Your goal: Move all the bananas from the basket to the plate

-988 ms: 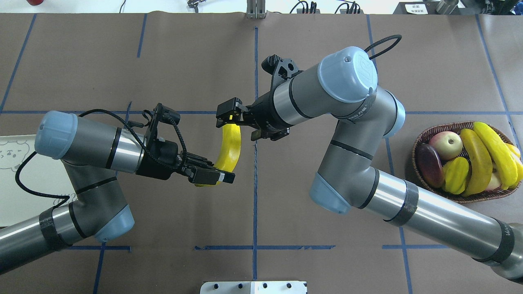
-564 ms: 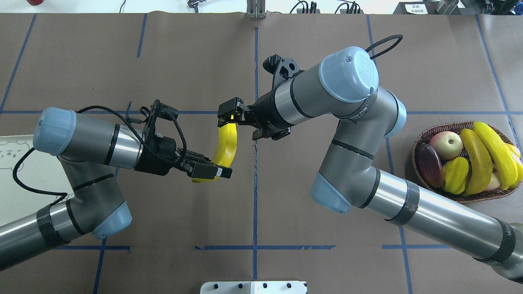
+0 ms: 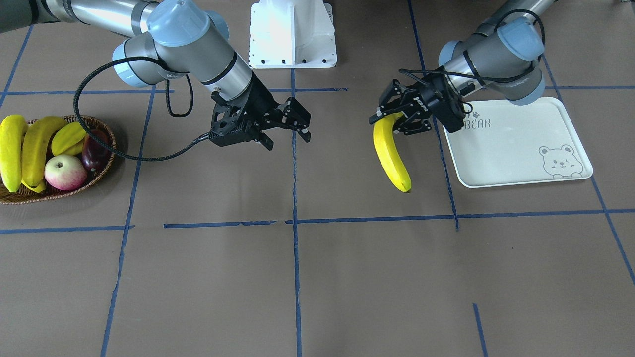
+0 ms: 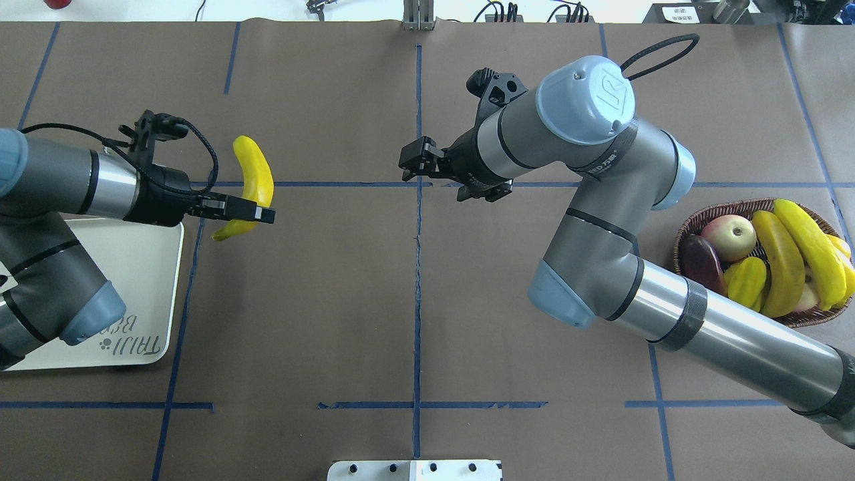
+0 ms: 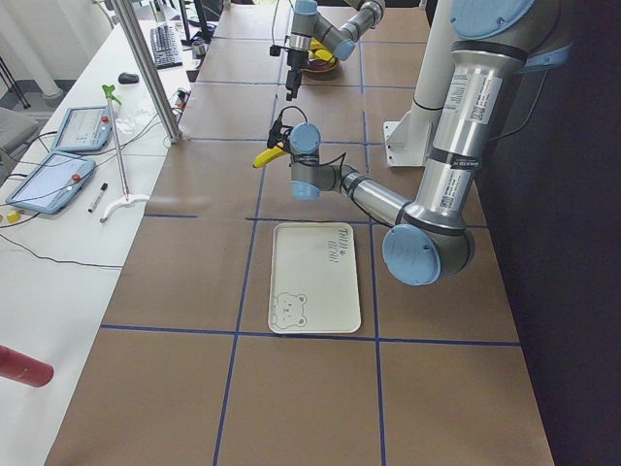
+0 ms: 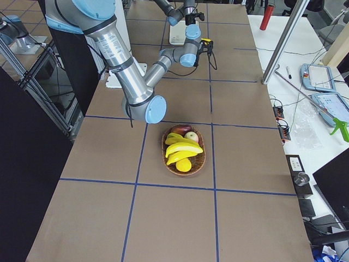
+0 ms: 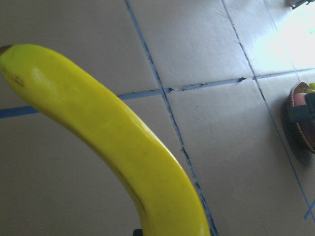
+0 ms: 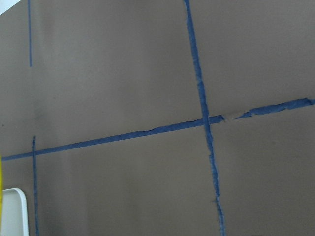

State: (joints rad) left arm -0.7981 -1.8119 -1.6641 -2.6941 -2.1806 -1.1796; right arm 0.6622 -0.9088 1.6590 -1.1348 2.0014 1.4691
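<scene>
The jaws of the left gripper [image 4: 259, 214] were clamped on one banana [image 4: 256, 172] close to its near end, so that a short yellow stub stuck out towards the robot while the long part ran away to the far side. From across the worktop [image 4: 334, 321] that banana [image 3: 392, 153] sloped down from the left gripper [image 3: 386, 118], its dark tip lowest. It hung over the brown worktop just right of the plate [image 4: 150, 280], beyond the plate's far right corner and off its surface. The left wrist camera was filled by the same banana [image 7: 108, 142], with blue tape lines [image 7: 162, 93] crossing beneath it.

The jaws of the right gripper [image 4: 409, 164] stood wide apart with nothing between them. The right gripper [image 3: 290, 133] hovered near the middle of the worktop, about over the central tape line [image 4: 417, 267], well apart from the held banana.

The basket [image 4: 680, 248] sat at the right end of the worktop, well away from both grippers. In it lay a duller, browner banana [image 4: 781, 264] and, just right of it, a brighter one [image 4: 811, 252], with more yellow showing at the basket's right edge. An apple [image 4: 731, 237], a dark red fruit [image 4: 701, 268] and a ribbed yellow-green starfruit [image 4: 747, 286] lay in the basket's left half.

The plate lay at the left end, its near left part hidden under the left arm in the overhead view.
</scene>
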